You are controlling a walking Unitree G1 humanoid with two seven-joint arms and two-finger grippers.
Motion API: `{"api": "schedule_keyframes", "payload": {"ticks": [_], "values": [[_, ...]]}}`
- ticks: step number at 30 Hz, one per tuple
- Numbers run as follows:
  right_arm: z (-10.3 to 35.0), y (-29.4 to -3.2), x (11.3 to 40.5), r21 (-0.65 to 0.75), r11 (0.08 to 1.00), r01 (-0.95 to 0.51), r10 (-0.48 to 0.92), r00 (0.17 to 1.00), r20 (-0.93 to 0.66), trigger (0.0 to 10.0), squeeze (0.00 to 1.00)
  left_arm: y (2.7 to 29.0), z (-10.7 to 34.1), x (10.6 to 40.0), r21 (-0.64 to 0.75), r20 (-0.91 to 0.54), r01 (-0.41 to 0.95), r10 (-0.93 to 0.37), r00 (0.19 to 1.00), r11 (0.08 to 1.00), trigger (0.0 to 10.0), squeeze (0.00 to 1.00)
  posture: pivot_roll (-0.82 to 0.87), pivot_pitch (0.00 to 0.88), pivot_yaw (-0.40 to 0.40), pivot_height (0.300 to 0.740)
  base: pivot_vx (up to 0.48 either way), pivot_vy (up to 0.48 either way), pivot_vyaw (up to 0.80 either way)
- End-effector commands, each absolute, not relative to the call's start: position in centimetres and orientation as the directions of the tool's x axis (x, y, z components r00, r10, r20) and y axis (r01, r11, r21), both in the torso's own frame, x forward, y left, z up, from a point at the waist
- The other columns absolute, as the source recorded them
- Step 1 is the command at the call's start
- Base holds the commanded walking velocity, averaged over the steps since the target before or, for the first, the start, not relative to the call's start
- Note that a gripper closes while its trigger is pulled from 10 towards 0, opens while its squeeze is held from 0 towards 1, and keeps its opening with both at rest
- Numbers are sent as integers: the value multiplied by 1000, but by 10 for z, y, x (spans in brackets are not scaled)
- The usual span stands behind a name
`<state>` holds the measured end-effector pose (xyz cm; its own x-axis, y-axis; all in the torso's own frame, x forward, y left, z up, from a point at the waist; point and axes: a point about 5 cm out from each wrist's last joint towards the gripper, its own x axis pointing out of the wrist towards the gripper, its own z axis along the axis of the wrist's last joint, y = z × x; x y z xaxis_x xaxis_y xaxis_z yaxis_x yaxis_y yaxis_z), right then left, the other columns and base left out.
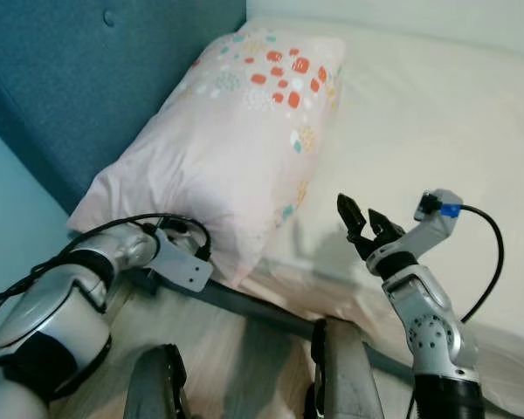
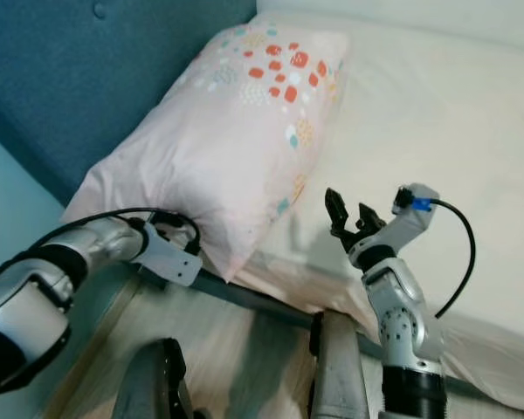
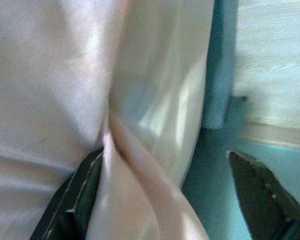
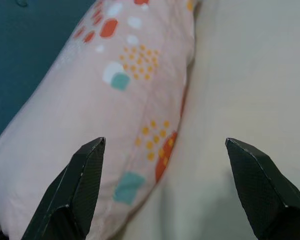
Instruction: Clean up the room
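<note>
A pale pink pillow [image 1: 236, 131] printed with orange, teal and white dots lies at the head of the bed, leaning on the headboard. My left gripper [image 3: 165, 155] is at the pillow's near lower corner. It is open, with a fold of the pillow fabric [image 3: 125, 165] lying between its fingers and partly covering one finger. My right gripper [image 1: 358, 207] hovers open above the cream sheet [image 1: 419, 113], just right of the pillow's near edge, with nothing between its fingers. The right wrist view looks along the pillow's side [image 4: 135, 100].
A teal padded headboard [image 1: 70, 78] rises behind the pillow, with a light teal wall [image 1: 9, 201] to its left. The dark bed frame edge [image 1: 244, 305] runs below the mattress. Wooden floor [image 1: 236, 349] and my legs [image 1: 341, 375] are below.
</note>
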<state>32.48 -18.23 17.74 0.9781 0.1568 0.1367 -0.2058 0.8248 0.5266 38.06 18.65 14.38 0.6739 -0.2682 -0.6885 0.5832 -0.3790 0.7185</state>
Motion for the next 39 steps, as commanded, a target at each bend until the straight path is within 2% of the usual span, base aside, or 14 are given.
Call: {"api": "schedule_keyframes", "payload": {"ticks": [1,6,9,11,14,15,16,17,18,19,23,31,32,39], "values": [[177,-184,328,520,829,-207,153,978,144,10000,0,208,144,376,667,-743,673,-220,631,-321,10000,1000,7,158,25,535,0,0,0],[177,-182,338,516,827,-223,170,974,148,10000,0,222,150,364,461,-881,856,-240,408,-235,10000,1000,13,102,20,535,0,0,0],[174,-184,341,514,830,-216,169,976,137,10000,0,218,153,363,432,-883,881,-292,368,-194,10000,1000,15,88,16,535,0,0,0],[155,-189,345,490,856,-165,151,986,67,10000,0,202,168,365,422,-801,903,-499,329,-82,10000,1000,26,60,10,535,0,0,0],[143,-192,345,473,871,-134,142,990,19,10000,0,193,175,367,443,-709,896,-613,348,-4,10000,1000,30,47,8,535,0,0,0],[134,-193,343,459,881,-119,141,990,-13,10000,0,189,179,370,443,-581,886,-708,402,140,10000,1000,32,38,8,535,0,0,0],[134,-193,343,459,881,-119,141,990,-13,10000,0,189,179,370,443,-581,886,-708,402,140,10000,1000,32,38,8,535,0,0,0],[126,-195,343,461,881,-109,139,990,-32,10000,0,186,180,373,445,-440,849,-755,486,286,10000,1000,34,27,5,540,0,0,0],[118,-196,341,469,878,-98,138,989,-51,10000,0,189,174,376,356,-290,790,-745,601,499,10000,0,37,18,0,545,0,0,0],[118,-196,341,469,878,-98,138,989,-51,10000,0,189,174,376,356,-290,790,-745,601,499,10000,0,37,18,0,545,0,0,0],[90,-198,334,464,884,-57,134,982,-135,10000,0,201,118,364,-2,-149,540,-534,832,842,10000,0,40,0,-20,564,0,0,0],[69,-199,328,443,896,-36,139,970,-202,10000,0,219,74,342,-254,-194,271,-323,926,929,10000,0,56,0,-43,579,0,0,0],[59,-200,323,431,902,-25,138,963,-233,10000,0,231,53,327,-314,-260,121,-208,943,942,10000,0,61,0,-47,584,-480,0,0],[30,-205,309,399,916,31,113,936,-333,10000,0,258,0,274,-272,-467,-191,44,883,943,10000,0,55,0,-40,608,-206,0,0]]}}
